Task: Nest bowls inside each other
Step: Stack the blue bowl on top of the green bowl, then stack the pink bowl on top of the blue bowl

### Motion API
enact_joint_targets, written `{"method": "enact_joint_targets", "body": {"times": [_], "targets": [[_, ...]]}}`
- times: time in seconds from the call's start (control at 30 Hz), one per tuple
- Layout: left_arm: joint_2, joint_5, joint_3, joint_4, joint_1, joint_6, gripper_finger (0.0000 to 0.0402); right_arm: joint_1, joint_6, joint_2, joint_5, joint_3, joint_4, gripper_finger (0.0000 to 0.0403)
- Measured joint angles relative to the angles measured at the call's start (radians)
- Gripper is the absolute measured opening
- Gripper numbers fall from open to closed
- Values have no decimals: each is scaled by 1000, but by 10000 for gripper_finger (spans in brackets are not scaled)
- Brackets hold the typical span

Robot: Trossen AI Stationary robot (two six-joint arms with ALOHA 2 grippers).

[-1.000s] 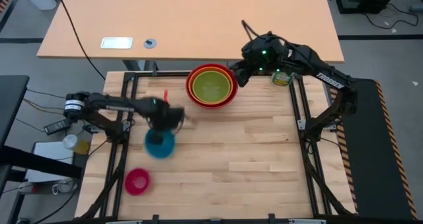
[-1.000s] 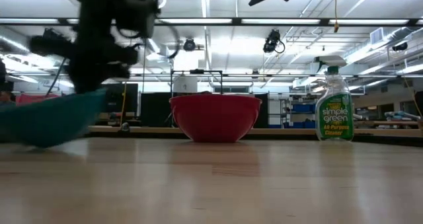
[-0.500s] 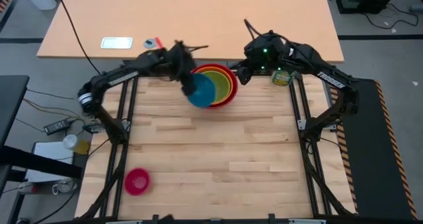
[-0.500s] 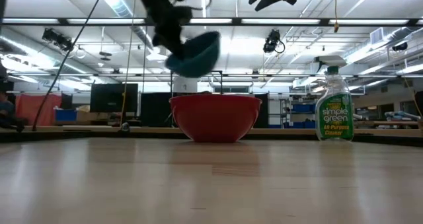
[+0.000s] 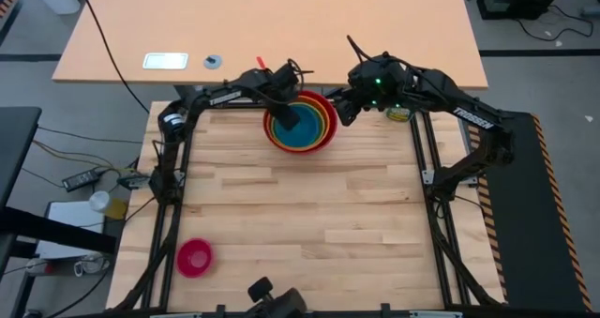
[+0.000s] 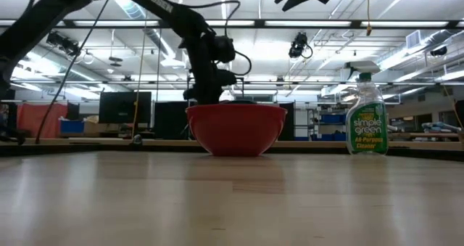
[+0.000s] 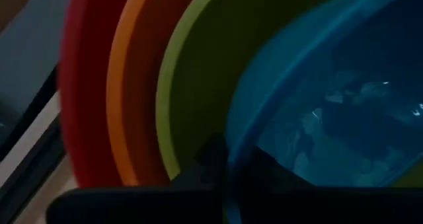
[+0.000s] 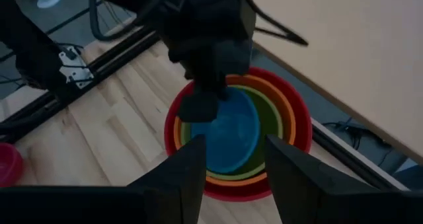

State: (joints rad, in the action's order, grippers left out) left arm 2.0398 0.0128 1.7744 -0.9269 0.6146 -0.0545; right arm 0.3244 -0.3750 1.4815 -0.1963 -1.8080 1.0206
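A stack of bowls stands at the table's far middle: the red bowl (image 5: pixel 323 143) outermost, then the orange bowl (image 8: pixel 289 118), the yellow-green bowl (image 8: pixel 268 115) and the blue bowl (image 5: pixel 309 130) innermost. My left gripper (image 5: pixel 289 119) reaches down into the stack, shut on the blue bowl. In the low view only the red bowl (image 6: pixel 235 128) shows, with the left gripper (image 6: pixel 209 93) dipping behind its rim. My right gripper (image 5: pixel 342 109) hangs open above the stack's right side, holding nothing. A pink bowl (image 5: pixel 195 257) rests on its base near the front left. My left gripper pinches the blue bowl's rim (image 7: pixel 232 154) on its left side, one finger inside the bowl and one outside, against the yellow-green wall. The fingers (image 8: pixel 198 108) come steeply from above, slanting in from the table's left. The blue bowl lies within the yellow-green one.
A green spray bottle (image 6: pixel 366 115) stands upright at the far right, just beyond my right gripper. Black frame rails (image 5: pixel 178 168) run along the table's left and right sides. A dark device (image 5: pixel 272 299) sits at the near edge.
My left gripper has carried the blue bowl from the table's left middle up and toward the far edge and right, rolling its wrist. Half a second ago the bowl hung tilted over the stack's left rim; now it sits lowered inside the yellow-green bowl.
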Motion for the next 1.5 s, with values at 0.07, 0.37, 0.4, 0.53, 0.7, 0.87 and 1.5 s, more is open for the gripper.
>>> {"method": "enact_joint_targets", "body": {"times": [0.07,0.37,0.4,0.53,0.7,0.87,1.5], "targets": [[1,0,0,0,-12,29,37,-2,-6,-3,-9,0,2,159],[-101,-176,0,39,-32,167,191,-2,-15,-4,-15,0,1,156],[-124,-192,0,28,-28,187,205,-2,-15,-4,-15,0,1,156],[-247,-142,0,-109,-21,240,232,-1,-15,-4,-18,0,2,156],[-435,94,-50,-352,-115,298,220,-1,-10,-4,-20,0,5,155],[-663,157,-258,-385,-364,286,196,-1,2,-4,-20,0,5,155],[-895,171,-866,-209,-1172,-259,194,-1,10,-3,-20,0,-3,155]]}}
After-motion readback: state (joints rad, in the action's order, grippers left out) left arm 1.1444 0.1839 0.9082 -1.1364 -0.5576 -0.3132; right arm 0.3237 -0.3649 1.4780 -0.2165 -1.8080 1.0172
